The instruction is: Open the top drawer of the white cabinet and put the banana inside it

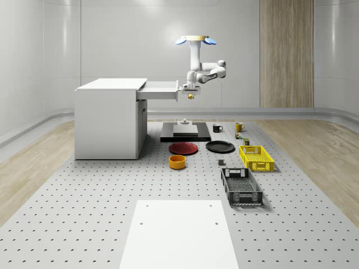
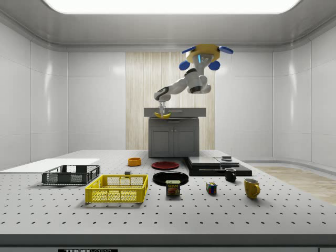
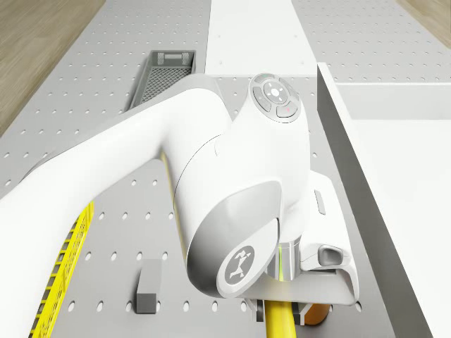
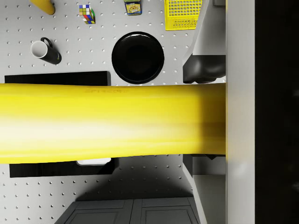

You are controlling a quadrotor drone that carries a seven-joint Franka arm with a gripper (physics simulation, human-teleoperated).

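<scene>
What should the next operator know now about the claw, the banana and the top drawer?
Claw: shut on the banana, held in the air just outside the front of the open drawer.
Drone: hovers beside the white cabinet, above the table.
Done: top drawer pulled out, banana picked up.
Left: carry the banana over the drawer, lower it in and let go.
</scene>
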